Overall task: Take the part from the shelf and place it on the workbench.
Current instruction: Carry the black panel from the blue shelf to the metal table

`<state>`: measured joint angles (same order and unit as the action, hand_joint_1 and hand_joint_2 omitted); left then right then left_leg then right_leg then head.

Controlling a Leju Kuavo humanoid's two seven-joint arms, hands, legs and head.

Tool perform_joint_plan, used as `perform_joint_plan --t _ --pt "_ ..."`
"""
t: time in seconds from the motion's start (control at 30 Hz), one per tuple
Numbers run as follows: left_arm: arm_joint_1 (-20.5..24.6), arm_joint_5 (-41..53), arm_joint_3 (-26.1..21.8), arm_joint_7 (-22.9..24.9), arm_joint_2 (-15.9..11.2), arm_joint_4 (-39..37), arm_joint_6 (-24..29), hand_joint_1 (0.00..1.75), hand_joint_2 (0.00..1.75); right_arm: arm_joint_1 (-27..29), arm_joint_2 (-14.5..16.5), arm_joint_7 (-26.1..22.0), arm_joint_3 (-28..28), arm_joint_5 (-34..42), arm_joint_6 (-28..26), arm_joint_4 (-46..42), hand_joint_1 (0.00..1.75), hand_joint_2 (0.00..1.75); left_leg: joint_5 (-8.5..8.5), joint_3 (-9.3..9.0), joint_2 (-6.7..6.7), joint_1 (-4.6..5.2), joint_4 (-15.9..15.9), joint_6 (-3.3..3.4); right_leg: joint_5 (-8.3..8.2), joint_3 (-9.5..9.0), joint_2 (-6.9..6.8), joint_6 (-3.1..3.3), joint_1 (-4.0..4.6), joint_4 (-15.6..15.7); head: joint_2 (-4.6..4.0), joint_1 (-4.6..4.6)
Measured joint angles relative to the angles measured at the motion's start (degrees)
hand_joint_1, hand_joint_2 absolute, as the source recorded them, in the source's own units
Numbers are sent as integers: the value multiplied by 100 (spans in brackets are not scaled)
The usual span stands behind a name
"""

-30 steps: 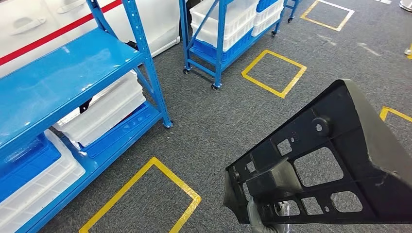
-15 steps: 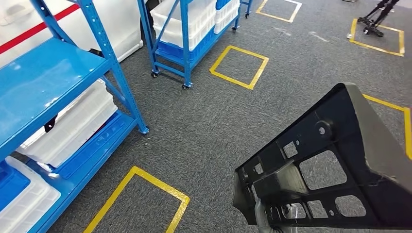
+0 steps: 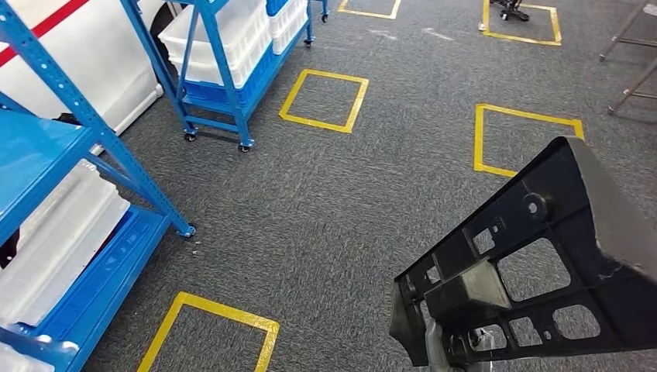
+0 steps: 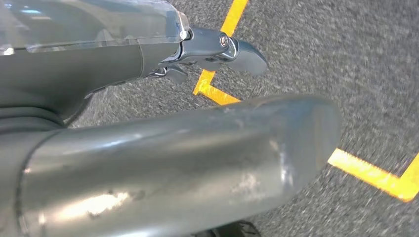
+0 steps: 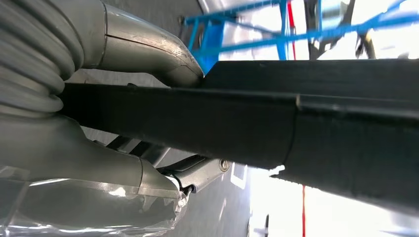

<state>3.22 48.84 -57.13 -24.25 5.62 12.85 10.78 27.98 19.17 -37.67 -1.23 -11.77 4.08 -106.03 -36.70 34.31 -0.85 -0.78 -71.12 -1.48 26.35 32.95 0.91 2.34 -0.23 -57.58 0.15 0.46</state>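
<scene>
A large black plastic part (image 3: 534, 271), a flat panel pierced with square and rounded cut-outs, was held up in the air in the lower right of the head view, above the grey carpet (image 3: 349, 209). It was off the shelf and not resting on any surface. The right hand (image 5: 123, 113) gripped it: in the right wrist view the thick grey thumb lay along one face of the black panel and the fingers (image 5: 197, 175) pressed the opposite face, with the panel's edge clamped between them.

The left hand (image 4: 197, 54) hung over the carpet near a yellow floor line (image 4: 375, 175). It held nothing that could be seen, and whether its fingers were apart or curled could not be told.

Further out stood blue metal shelving (image 3: 77, 155) at the left, with white bins (image 3: 54, 240) on its lower level, and a second blue rack on castors (image 3: 225, 70) beyond it. Yellow taped squares (image 3: 324, 99) marked the floor.

The grip seemed to sit near one end of a long panel, so its weight hung well out from the hand. Judging by that, the part could twist or slip during walking, or its far end could strike a rack or the workbench edge.
</scene>
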Motion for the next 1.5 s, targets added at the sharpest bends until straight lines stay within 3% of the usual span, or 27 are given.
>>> perform_joint_plan --t 0.03,0.07,0.13,0.17,0.23,0.27,0.3,0.33,0.37,0.47,0.53,0.57,0.63,0.67,0.73,0.77,0.83,0.87,0.97,1.03,1.1,1.13,1.2,1.27,1.33,1.4,1.5 --pt "-10 1 -9 4 -7 0 0 0 0 7 9 0 -23 -3 7 1 175 175 -22 117 30 0 -213 -4 1 1 96 2 7 -9 1 -1" --pt "-16 7 -14 7 -12 0 1 0 0 14 15 1 -40 -7 9 2 175 175 82 138 49 0 -204 -4 3 -1 193 0 10 -24 0 0" --pt "-21 31 -17 19 -29 0 4 0 0 24 29 0 -61 -41 -11 3 175 175 527 -79 176 -9 401 11 21 1 373 -19 5 -74 0 -2" --pt "-23 48 -18 34 -37 0 6 0 0 28 37 0 -68 -67 -38 3 175 175 695 -220 346 -19 771 23 34 17 450 -41 7 -110 0 -3" --pt "-26 82 -18 77 -47 0 6 0 0 47 50 0 -75 -106 -99 2 175 175 818 -375 607 -28 1193 53 41 73 593 -105 -4 -160 0 -5" --pt "-25 100 -18 110 -48 0 1 0 0 71 55 0 -77 -112 -133 1 175 175 797 -390 640 -18 1228 76 28 99 663 -147 -16 -165 0 -6" --pt "-20 122 -17 144 -45 0 -6 0 0 103 59 0 -78 -114 -162 1 175 175 811 -399 572 -12 1247 109 7 121 738 -190 -27 -157 0 -6" --pt "-15 141 -15 181 -37 0 -16 0 0 141 63 0 -79 -119 -197 1 175 175 833 -412 488 -14 1276 151 6 138 737 -221 -37 -169 0 -9" --pt "-14 161 -13 212 -28 0 -26 0 0 173 66 -1 -80 -130 -232 -1 175 175 857 -430 407 -19 1311 194 49 175 635 -244 -31 -232 1 0" --pt "-36 210 -9 295 -9 0 -50 0 0 217 72 -1 -80 -224 -345 -4 175 175 894 -437 127 -12 1373 276 528 589 92 -294 -13 -1058 0 41" --pt "-47 237 -9 338 3 0 -86 0 0 249 74 -1 -80 -317 -431 -4 175 175 886 -426 -68 5 1371 285 753 889 -30 -329 -37 -1663 0 45" --pt "-43 251 -9 351 16 0 -108 0 0 274 75 -1 -80 -368 -470 -6 175 175 878 -425 -159 9 1370 282 716 903 -58 -339 -49 -1708 0 46" --pt "-25 273 -7 367 54 0 -133 0 0 319 76 -1 -80 -449 -530 -20 175 175 855 -447 -310 11 1369 258 405 575 -170 -334 -57 -1153 0 49" --pt "-18 278 -5 372 73 0 -137 0 0 331 77 0 -80 -482 -551 -34 175 175 837 -469 -375 20 1367 234 267 330 -327 -310 -39 -732 0 49" --pt "-6 282 -3 375 102 0 -138 0 0 340 81 -1 -75 -519 -573 -64 175 175 793 -513 -486 41 1363 167 142 12 -550 -252 4 -179 0 43" --pt "1 286 -2 377 112 0 -140 0 0 345 85 -1 -72 -532 -581 -78 175 175 773 -534 -540 50 1366 132 156 -24 -580 -223 28 -105 0 38" --pt "28 306 3 382 136 0 -152 0 0 372 92 0 -67 -567 -607 -103 175 175 738 -580 -629 33 1355 71 138 -23 -431 -163 28 -80 0 37" --pt "36 320 8 384 144 0 -161 0 0 390 98 1 -65 -589 -631 -119 175 175 684 -577 -566 23 1288 45 118 -33 -360 -126 15 -54 0 30" --pt "30 360 18 397 159 0 -178 0 0 411 119 1 -33 -649 -713 -154 175 175 206 -257 -101 -9 498 -3 77 -59 -144 -23 -11 -5 0 0" --pt "20 381 24 415 171 -1 -179 0 0 419 126 1 -17 -691 -764 -157 175 175 -61 75 26 -13 -171 -16 80 -62 27 -1 3 -11 0 -1" --pt "20 393 31 424 187 -2 -179 0 0 435 127 1 -11 -720 -796 -157 175 175 115 135 59 -13 -174 -10 87 -77 217 -5 11 -26 0 -1" --pt "24 394 34 425 191 -2 -178 0 0 441 127 1 -5 -726 -798 -157 175 175 352 24 101 -14 139 3 96 -87 310 -16 10 -39 0 -1" --pt "27 394 37 425 192 -2 -176 0 0 445 128 1 9 -732 -804 -157 175 175 736 -253 342 -23 894 38 122 -77 469 -53 7 -88 0 -2" --pt "35 398 39 422 193 -2 -179 0 0 458 129 1 16 -758 -835 -162 175 175 824 -371 511 -14 1240 73 129 -29 599 -119 -5 -126 0 -5" --pt "61 405 43 421 202 -2 -192 0 0 496 129 1 18 -806 -883 -182 175 175 827 -391 427 -2 1284 131 105 7 719 -202 -19 -115 1 -7" --pt "80 411 46 420 218 -2 -209 0 0 533 128 1 18 -846 -916 -221 175 175 874 -430 287 -20 1360 206 176 64 574 -254 -9 -212 0 1" --pt "72 427 49 419 236 -2 -223 0 0 542 127 2 18 -902 -956 -285 175 175 895 -453 50 -12 1414 263 660 501 69 -301 -4 -1100 0 42"
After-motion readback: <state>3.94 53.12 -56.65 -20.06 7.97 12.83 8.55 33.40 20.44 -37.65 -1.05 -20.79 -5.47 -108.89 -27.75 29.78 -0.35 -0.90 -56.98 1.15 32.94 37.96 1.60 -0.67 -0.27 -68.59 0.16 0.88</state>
